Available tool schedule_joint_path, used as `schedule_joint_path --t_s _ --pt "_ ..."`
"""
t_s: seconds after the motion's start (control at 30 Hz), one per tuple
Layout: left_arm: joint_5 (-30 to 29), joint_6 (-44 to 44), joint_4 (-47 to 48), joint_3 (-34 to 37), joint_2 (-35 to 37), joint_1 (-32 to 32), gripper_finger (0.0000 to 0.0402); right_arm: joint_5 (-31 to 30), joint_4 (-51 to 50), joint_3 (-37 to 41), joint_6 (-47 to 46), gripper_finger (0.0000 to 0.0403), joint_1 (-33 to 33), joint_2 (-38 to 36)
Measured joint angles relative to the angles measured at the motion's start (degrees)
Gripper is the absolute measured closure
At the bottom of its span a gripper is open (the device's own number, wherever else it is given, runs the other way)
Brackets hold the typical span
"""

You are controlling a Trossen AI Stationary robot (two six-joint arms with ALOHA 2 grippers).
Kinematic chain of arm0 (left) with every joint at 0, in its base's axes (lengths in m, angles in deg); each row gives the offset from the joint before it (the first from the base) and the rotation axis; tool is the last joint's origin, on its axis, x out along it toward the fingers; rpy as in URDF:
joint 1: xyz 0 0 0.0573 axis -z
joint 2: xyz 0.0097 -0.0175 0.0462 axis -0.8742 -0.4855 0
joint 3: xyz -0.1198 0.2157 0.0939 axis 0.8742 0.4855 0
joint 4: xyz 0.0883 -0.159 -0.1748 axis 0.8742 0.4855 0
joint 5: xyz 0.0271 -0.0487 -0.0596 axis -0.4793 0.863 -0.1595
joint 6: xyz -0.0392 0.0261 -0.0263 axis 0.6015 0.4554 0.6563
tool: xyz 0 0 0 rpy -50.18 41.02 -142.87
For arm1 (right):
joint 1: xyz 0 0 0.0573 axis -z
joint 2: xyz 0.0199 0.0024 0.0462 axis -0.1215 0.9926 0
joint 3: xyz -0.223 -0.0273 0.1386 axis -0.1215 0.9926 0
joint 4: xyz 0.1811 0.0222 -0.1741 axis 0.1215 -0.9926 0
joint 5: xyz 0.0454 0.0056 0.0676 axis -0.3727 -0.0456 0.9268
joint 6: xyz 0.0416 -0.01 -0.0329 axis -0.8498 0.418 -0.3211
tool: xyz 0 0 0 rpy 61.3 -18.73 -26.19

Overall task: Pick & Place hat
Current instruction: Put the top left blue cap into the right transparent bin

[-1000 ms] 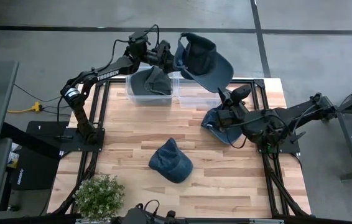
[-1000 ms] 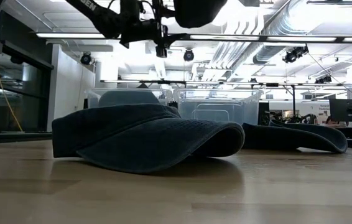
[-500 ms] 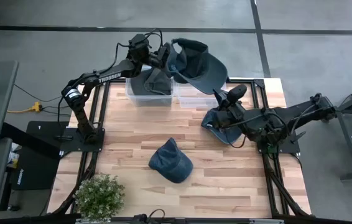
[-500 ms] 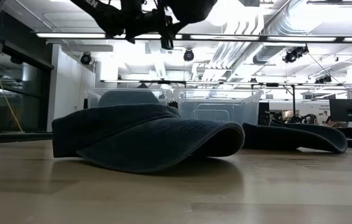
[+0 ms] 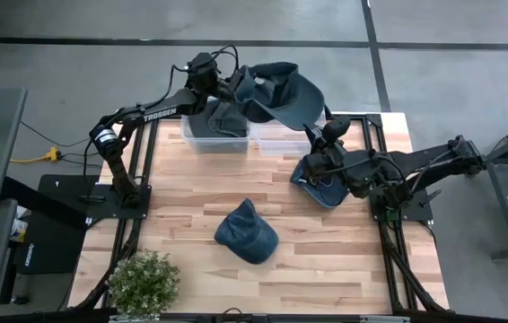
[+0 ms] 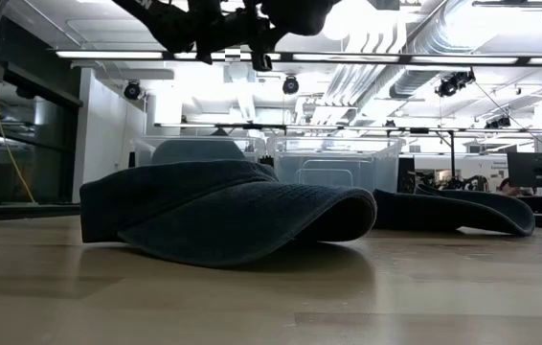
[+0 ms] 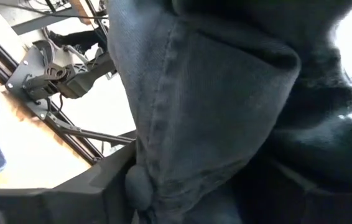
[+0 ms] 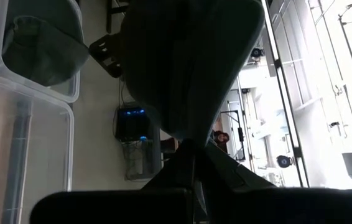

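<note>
I hold the hat (image 5: 281,90) clamped in my right jaws above the far bins (image 5: 276,135); released off-centre, it could snag the rim.

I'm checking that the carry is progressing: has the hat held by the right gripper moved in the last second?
Yes. In the high view the held hat has shifted left and slightly toward the table's near edge, judged against the clear bins; the right gripper grips it.

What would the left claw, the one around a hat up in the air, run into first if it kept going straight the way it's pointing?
Judging from above, the left gripper points rightward, open around the lifted hat. Beyond that hat, the line runs over the empty clear bin, seemingly meeting the right gripper first. Height is hard to judge, so this is tentative.
</note>
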Motion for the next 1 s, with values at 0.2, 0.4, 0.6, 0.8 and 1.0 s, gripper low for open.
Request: schedule_joint_path --t_s 0.2,0.4,0.6,0.8,1.0 --pt "-2.36 -1.28 0.48 0.00 0.00 -0.07 0.0267 -0.19 0.04 0.02 -0.17 0.0401 0.00 -0.02" --pt "-3.85 -2.08 0.67 0.00 0.00 -0.07 0.0389 -0.21 0.03 0.02 -0.18 0.0401 0.00 0.00" --pt "-4.54 -4.30 1.07 0.00 0.00 -0.07 0.0394 -0.21 0.04 0.00 -0.22 0.0401 0.01 -0.02" --pt "-5.60 -6.50 2.73 0.00 0.00 -0.63 0.0397 0.87 0.06 0.02 -0.57 0.0376 0.76 -0.02" --pt "-6.29 -7.05 2.62 -0.02 0.00 -0.84 0.0398 2.13 0.11 0.00 -3.04 0.0306 1.18 -0.02"
